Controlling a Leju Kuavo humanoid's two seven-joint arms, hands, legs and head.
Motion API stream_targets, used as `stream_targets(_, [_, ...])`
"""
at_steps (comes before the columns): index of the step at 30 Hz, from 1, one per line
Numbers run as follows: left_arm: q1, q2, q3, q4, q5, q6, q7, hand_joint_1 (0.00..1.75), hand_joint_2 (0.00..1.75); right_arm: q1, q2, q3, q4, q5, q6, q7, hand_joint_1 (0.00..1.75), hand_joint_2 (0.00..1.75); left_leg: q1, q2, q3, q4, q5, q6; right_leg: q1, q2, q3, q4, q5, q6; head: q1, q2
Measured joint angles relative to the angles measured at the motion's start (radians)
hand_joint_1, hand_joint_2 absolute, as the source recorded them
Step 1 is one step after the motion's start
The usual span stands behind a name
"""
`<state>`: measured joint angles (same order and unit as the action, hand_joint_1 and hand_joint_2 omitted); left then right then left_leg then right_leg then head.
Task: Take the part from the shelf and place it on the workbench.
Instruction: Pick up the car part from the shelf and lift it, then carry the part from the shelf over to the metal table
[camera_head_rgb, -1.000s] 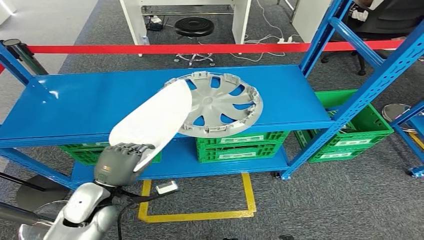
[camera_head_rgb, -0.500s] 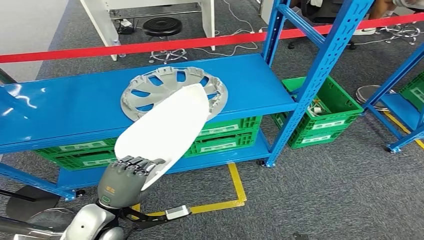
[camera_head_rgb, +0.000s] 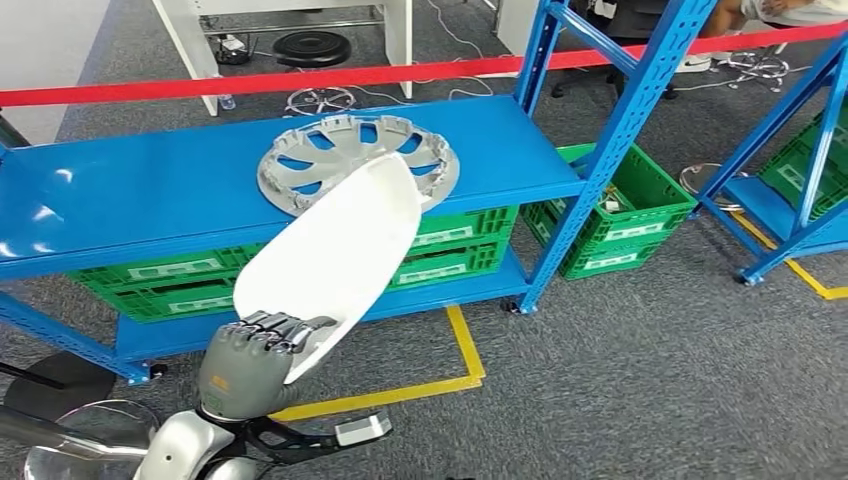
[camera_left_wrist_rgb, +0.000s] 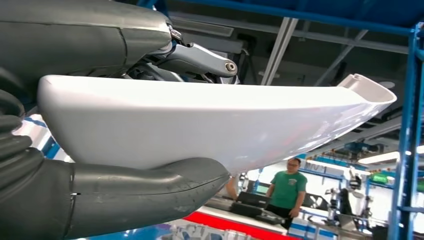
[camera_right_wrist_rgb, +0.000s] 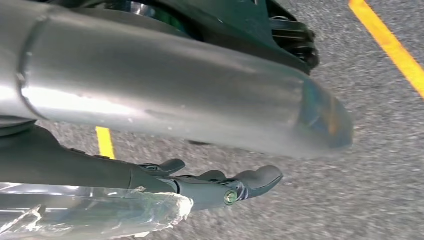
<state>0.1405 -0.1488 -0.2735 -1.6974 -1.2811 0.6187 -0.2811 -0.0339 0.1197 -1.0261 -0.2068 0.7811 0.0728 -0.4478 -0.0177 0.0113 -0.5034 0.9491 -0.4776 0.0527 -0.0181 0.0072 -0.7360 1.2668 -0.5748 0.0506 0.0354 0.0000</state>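
Grey carpet, blue shelf (camera_head_rgb: 150, 215) across the upper half of the head frame, hubcap (camera_head_rgb: 358, 162) lying on it. Left hand (camera_head_rgb: 250, 358) at lower left grips the white part (camera_head_rgb: 330, 255) by its near end, fingers curled over the rim, thumb under. Long axis runs from lower left to upper centre, far tip over the hubcap. Risk: one-end hold, so the part could pivot or slip, or the tip clip the shelf post on a turn. Right hand (camera_right_wrist_rgb: 235, 187) hangs loosely spread, empty.
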Motion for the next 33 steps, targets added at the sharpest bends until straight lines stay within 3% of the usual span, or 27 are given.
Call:
stream_targets(1, [0.0,0.0,0.0,0.001,0.002,0.0,-0.002,1.75,1.75,0.0,0.0,-0.002,0.0,0.001,0.0,0.001,0.0,0.0,-0.003,0.004,-0.018,0.002,0.012,0.001,0.001,0.0,0.009,0.031,0.011,-0.001,0.0,0.0])
stream_targets(2, [0.0,0.0,0.0,0.001,0.004,0.0,-0.003,1.75,1.75,0.0,0.001,-0.004,0.0,0.001,0.001,0.003,0.0,0.0,-0.007,0.006,-0.035,0.004,0.024,0.001,0.002,0.0,0.035,0.026,0.038,-0.004,0.0,0.0])
stream_targets(3, [-0.001,-0.001,0.0,0.001,0.006,0.0,-0.005,1.75,1.75,0.0,0.001,-0.007,0.0,0.0,0.002,0.004,0.0,0.0,-0.01,0.008,-0.051,0.006,0.034,0.0,0.004,-0.001,0.078,-0.011,0.065,-0.01,0.0,0.0])
stream_targets(4, [-0.002,-0.002,0.0,0.001,0.008,0.001,-0.006,1.75,1.75,0.0,0.001,-0.01,0.0,0.0,0.003,0.006,0.0,0.0,-0.013,0.009,-0.064,0.009,0.043,-0.001,0.008,-0.004,0.141,-0.082,0.075,-0.019,0.0,0.0])
stream_targets(6, [-0.006,-0.006,-0.001,0.001,0.013,0.001,-0.007,1.75,1.75,-0.002,0.002,-0.017,-0.002,-0.003,0.004,0.007,0.0,0.0,-0.018,0.011,-0.08,0.015,0.061,-0.006,0.017,-0.011,0.264,-0.248,0.05,-0.034,0.0,0.0])
stream_targets(7, [-0.008,-0.007,-0.001,0.001,0.014,0.002,-0.008,1.75,1.75,-0.003,0.002,-0.019,-0.002,-0.004,0.005,0.008,0.0,0.0,-0.019,0.013,-0.086,0.017,0.07,-0.009,0.02,-0.013,0.299,-0.303,0.032,-0.038,-0.001,0.0])
stream_targets(8, [-0.01,-0.008,-0.001,0.002,0.015,0.002,-0.008,1.75,1.75,-0.004,0.003,-0.021,-0.002,-0.004,0.006,0.008,0.0,0.0,-0.018,0.015,-0.09,0.019,0.079,-0.014,0.022,-0.014,0.309,-0.33,0.027,-0.04,0.0,0.0])
stream_targets(10, [-0.012,-0.009,-0.001,0.003,0.015,0.002,-0.008,1.75,1.75,-0.002,0.008,-0.023,-0.002,-0.006,0.007,0.009,0.0,0.0,-0.015,0.011,-0.102,0.028,0.073,-0.026,0.019,-0.014,0.293,-0.337,0.041,-0.047,0.001,0.0])
stream_targets(12, [-0.011,-0.009,-0.001,0.004,0.015,0.002,-0.008,1.75,1.75,0.0,0.011,-0.026,-0.002,-0.007,0.008,0.01,0.0,0.0,-0.007,0.001,-0.125,0.093,-0.004,-0.042,0.014,-0.017,0.272,-0.339,0.065,-0.059,-0.001,0.0])
stream_targets(14, [-0.011,-0.008,-0.001,0.005,0.016,0.002,-0.008,1.75,1.75,0.0,0.011,-0.028,-0.002,-0.007,0.008,0.01,0.0,0.0,0.004,-0.003,-0.156,0.218,-0.102,-0.057,0.014,-0.017,0.244,-0.335,0.09,-0.062,-0.005,0.0])
stream_targets(15, [-0.011,-0.008,-0.001,0.006,0.016,0.002,-0.008,1.75,1.75,0.0,0.011,-0.028,-0.002,-0.007,0.008,0.01,0.0,0.0,0.01,-0.003,-0.164,0.276,-0.124,-0.062,0.013,-0.016,0.227,-0.33,0.102,-0.061,-0.006,0.0])
stream_targets(16, [-0.011,-0.008,-0.001,0.007,0.016,0.002,-0.008,1.75,1.75,0.001,0.012,-0.029,-0.002,-0.007,0.008,0.01,0.0,0.0,0.016,-0.003,-0.16,0.307,-0.122,-0.068,0.012,-0.016,0.206,-0.323,0.112,-0.058,-0.006,0.0])
stream_targets(17, [-0.011,-0.007,-0.001,0.008,0.016,0.002,-0.008,1.75,1.75,0.001,0.012,-0.03,-0.002,-0.008,0.008,0.01,0.0,0.0,0.021,-0.004,-0.141,0.307,-0.101,-0.073,0.01,-0.016,0.185,-0.314,0.121,-0.054,-0.006,0.0])
stream_targets(19, [-0.012,-0.007,-0.001,0.008,0.019,0.003,-0.008,1.75,1.75,0.0,0.012,-0.033,-0.002,-0.009,0.008,0.01,0.0,0.0,0.031,-0.005,-0.056,0.206,-0.053,-0.082,0.005,-0.014,0.148,-0.293,0.135,-0.043,-0.006,0.0])
stream_targets(21, [-0.015,-0.008,-0.002,0.009,0.025,0.003,-0.01,1.75,1.75,0.0,0.012,-0.038,-0.002,-0.011,0.009,0.008,0.0,0.0,0.033,-0.01,0.031,0.076,-0.055,-0.08,0.004,-0.012,0.121,-0.274,0.148,-0.029,-0.008,0.0])
stream_targets(22, [-0.016,-0.009,-0.002,0.01,0.029,0.004,-0.01,1.75,1.75,0.0,0.013,-0.04,-0.003,-0.012,0.009,0.008,0.0,0.0,0.032,-0.013,0.05,0.04,-0.066,-0.074,0.004,-0.011,0.114,-0.27,0.156,-0.022,-0.009,0.0])
stream_targets(24, [-0.018,-0.01,-0.002,0.013,0.042,0.006,-0.011,1.75,1.75,0.002,0.014,-0.045,-0.003,-0.016,0.007,0.006,0.0,0.0,0.026,-0.013,0.044,0.026,-0.064,-0.055,0.001,-0.011,0.107,-0.272,0.174,-0.008,-0.01,0.0])
stream_targets(25, [-0.019,-0.011,-0.002,0.016,0.05,0.007,-0.011,1.75,1.75,0.003,0.014,-0.048,-0.003,-0.018,0.006,0.006,0.0,0.0,0.026,-0.01,0.035,0.026,-0.055,-0.046,-0.001,-0.01,0.102,-0.27,0.172,-0.003,-0.011,0.0])
stream_targets(26, [-0.021,-0.013,-0.002,0.018,0.06,0.009,-0.011,1.75,1.75,0.004,0.015,-0.051,-0.003,-0.02,0.005,0.004,0.0,0.0,0.026,-0.007,0.024,0.025,-0.044,-0.036,-0.003,-0.01,0.091,-0.256,0.151,0.001,-0.009,0.0])
stream_targets(28, [-0.025,-0.016,-0.001,0.024,0.081,0.014,-0.013,1.75,1.75,0.004,0.015,-0.057,-0.003,-0.024,0.003,0.001,0.0,0.0,0.025,-0.003,-0.003,0.024,-0.021,-0.022,-0.004,-0.009,0.06,-0.169,0.058,0.005,-0.003,0.0])
stream_targets(29, [-0.026,-0.017,0.0,0.028,0.09,0.016,-0.014,1.75,1.75,0.004,0.015,-0.061,-0.003,-0.026,0.003,-0.001,0.0,0.0,0.022,-0.003,-0.018,0.025,-0.009,-0.018,-0.003,-0.009,0.043,-0.102,0.005,0.007,0.0,0.0])
stream_targets(30, [-0.028,-0.017,0.001,0.032,0.098,0.017,-0.016,1.75,1.75,0.004,0.015,-0.065,-0.003,-0.027,0.003,-0.003,0.0,0.0,0.019,-0.002,-0.033,0.026,0.003,-0.017,-0.002,-0.009,0.032,-0.036,-0.028,0.007,0.002,0.0])
stream_targets(31, [-0.029,-0.017,0.002,0.037,0.104,0.018,-0.017,1.75,1.75,0.004,0.015,-0.068,-0.003,-0.029,0.003,-0.005,0.0,0.0,0.015,0.0,-0.049,0.026,0.014,-0.015,-0.001,-0.009,0.03,0.011,-0.038,0.005,0.003,0.0])
stream_targets(32, [-0.03,-0.018,0.003,0.042,0.11,0.018,-0.018,1.75,1.75,0.004,0.015,-0.071,-0.003,-0.029,0.002,-0.006,0.0,0.0,0.01,0.001,-0.065,0.027,0.025,-0.014,0.0,-0.009,0.043,0.028,-0.024,0.002,0.003,0.0])
stream_targets(33, [-0.032,-0.019,0.005,0.046,0.114,0.018,-0.019,1.75,1.75,0.004,0.015,-0.073,-0.003,-0.03,0.002,-0.008,0.0,0.0,0.007,0.002,-0.078,0.028,0.036,-0.014,0.002,-0.009,0.071,0.011,0.003,-0.004,0.003,0.0])
